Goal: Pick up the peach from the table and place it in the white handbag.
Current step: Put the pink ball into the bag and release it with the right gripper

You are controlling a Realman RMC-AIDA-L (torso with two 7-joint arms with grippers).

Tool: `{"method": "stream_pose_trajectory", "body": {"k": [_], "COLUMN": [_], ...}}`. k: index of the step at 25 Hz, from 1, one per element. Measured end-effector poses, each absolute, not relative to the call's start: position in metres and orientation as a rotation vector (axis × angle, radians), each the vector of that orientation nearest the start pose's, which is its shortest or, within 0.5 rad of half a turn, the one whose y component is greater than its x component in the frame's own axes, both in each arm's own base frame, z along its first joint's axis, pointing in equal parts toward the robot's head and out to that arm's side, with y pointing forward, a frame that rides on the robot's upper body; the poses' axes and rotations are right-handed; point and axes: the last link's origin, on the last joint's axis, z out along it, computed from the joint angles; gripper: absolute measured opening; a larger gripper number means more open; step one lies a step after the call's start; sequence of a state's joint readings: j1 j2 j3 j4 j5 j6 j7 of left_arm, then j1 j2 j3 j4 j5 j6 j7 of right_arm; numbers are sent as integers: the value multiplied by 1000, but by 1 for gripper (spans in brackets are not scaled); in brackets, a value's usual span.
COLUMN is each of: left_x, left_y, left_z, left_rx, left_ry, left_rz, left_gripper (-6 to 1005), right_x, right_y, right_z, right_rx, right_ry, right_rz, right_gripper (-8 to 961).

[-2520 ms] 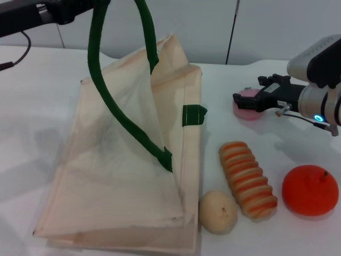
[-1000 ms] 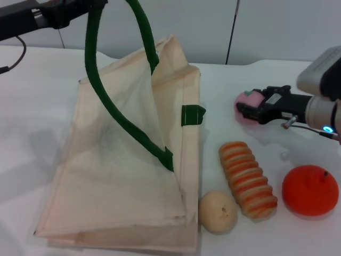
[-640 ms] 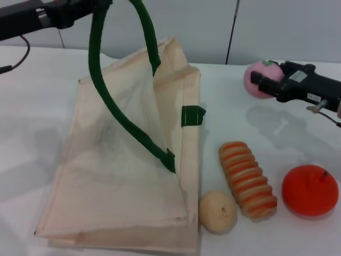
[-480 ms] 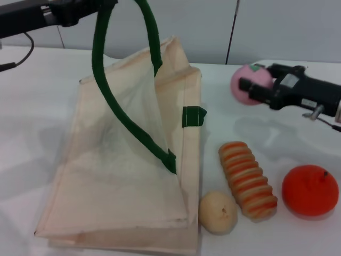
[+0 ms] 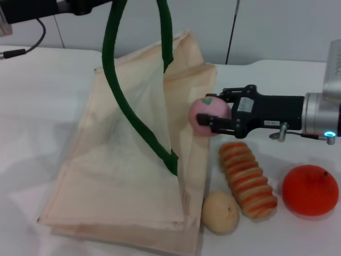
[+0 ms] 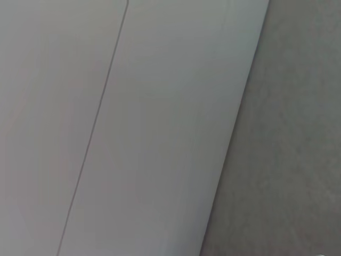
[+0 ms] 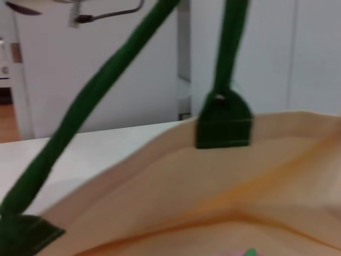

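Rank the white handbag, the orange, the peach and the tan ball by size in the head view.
1. white handbag, by far.
2. orange.
3. peach and tan ball: look alike; the peach is lifted in the right tool, so unsure.

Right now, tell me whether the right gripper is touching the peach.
Touching. In the head view the right gripper is shut on the peach, its dark fingers against the fruit's sides, holding it off the table beside the white handbag.
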State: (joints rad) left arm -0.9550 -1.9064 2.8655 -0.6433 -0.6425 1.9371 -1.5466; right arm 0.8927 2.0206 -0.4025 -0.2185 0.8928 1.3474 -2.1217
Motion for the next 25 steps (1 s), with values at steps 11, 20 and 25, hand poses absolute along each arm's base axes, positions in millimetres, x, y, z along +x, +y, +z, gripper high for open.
{"method": "stream_pose_trajectory", "body": {"k": [11, 20, 25], "left_x": [-184, -178, -177], "left_y": [399, 401, 401], "left_z": [122, 121, 121], "left_rx": [-2581, -2592, -2594], "left_ry": [-589, -575, -571], "left_rz": [-1153, -1162, -1163], "left_gripper": [141, 144, 146], "right_x": [172, 155, 147], "right_y": [385, 392, 396], "right_z": [-54, -73, -87], "right_rx": [-2910, -2950, -2978], "right_ry": [127, 67, 17], "right_rz": [699, 598, 491], "right_gripper": [533, 525, 526]}}
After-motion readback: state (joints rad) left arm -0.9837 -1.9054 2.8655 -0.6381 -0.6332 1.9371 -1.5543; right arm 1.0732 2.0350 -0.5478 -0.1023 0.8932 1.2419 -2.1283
